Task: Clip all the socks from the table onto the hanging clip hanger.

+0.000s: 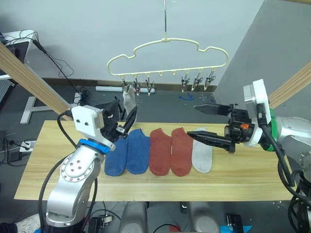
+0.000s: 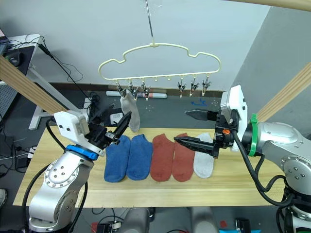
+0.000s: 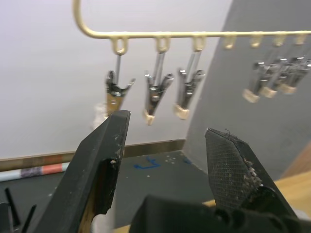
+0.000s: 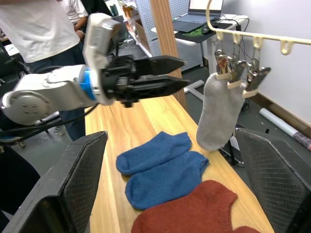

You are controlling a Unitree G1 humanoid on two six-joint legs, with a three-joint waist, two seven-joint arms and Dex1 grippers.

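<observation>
Grey sock (image 2: 129, 112) hangs clipped at the hanger's (image 2: 160, 62) left end; five more lie on the worktop (image 2: 243, 188). My left tool (image 2: 112, 127) and right tool (image 2: 195, 127) are both released, holding nothing.

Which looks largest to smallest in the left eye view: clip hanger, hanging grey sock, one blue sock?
1. Clip hanger, clearly the widest.
2. Blue sock on the table.
3. Hanging grey sock; partly hidden behind the left gripper and farther away, so its rank is uncertain.
</observation>
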